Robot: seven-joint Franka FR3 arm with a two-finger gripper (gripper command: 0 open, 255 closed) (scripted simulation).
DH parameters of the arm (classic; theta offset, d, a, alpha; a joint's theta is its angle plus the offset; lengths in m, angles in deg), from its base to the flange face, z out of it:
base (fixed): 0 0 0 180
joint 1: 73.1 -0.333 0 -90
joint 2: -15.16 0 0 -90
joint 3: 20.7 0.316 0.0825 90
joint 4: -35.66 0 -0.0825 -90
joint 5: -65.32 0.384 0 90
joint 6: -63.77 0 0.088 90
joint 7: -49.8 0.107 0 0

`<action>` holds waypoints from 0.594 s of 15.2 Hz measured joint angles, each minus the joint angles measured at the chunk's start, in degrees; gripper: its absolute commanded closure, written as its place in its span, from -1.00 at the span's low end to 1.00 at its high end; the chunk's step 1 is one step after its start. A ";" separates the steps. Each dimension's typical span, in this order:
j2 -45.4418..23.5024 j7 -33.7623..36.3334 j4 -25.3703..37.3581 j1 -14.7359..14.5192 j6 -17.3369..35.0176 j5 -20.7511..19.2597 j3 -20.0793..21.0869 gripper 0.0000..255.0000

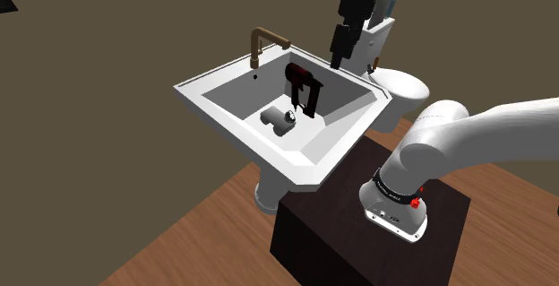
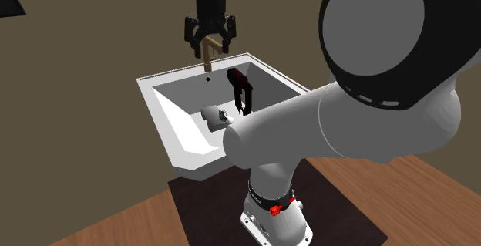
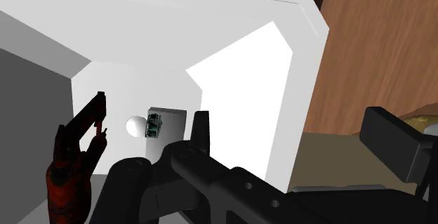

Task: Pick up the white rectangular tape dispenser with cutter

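The tape dispenser (image 1: 279,118) is a small white and grey block with a rounded end, lying on the floor of a white sink (image 1: 296,172). From the second exterior view the dispenser (image 2: 218,116) lies near the sink (image 2: 177,148) basin's middle. My black gripper (image 1: 339,58) hangs well above the sink's back rim, open and holding nothing. In the second exterior view the gripper (image 2: 210,48) hovers over the faucet. Seen from the wrist, the dispenser (image 3: 151,125) lies far below the gripper (image 3: 291,128), off to the side of one finger.
A dark red and black handled tool (image 1: 302,87) stands in the basin just behind the dispenser. A brown faucet (image 1: 266,42) rises from the back rim. A white toilet (image 1: 399,82) sits beside the sink. The dark stand (image 1: 305,239) rests on a wooden floor.
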 measured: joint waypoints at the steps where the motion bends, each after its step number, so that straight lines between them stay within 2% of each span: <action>1: 0.00 0.00 0.00 0.00 0.00 0.00 0.00 -1.00; 6: -2.94 -2.35 -4.35 0.52 7.94 -0.80 -1.42 -1.00; 9: -6.10 -4.53 -7.91 1.04 15.16 -1.42 -2.79 -1.00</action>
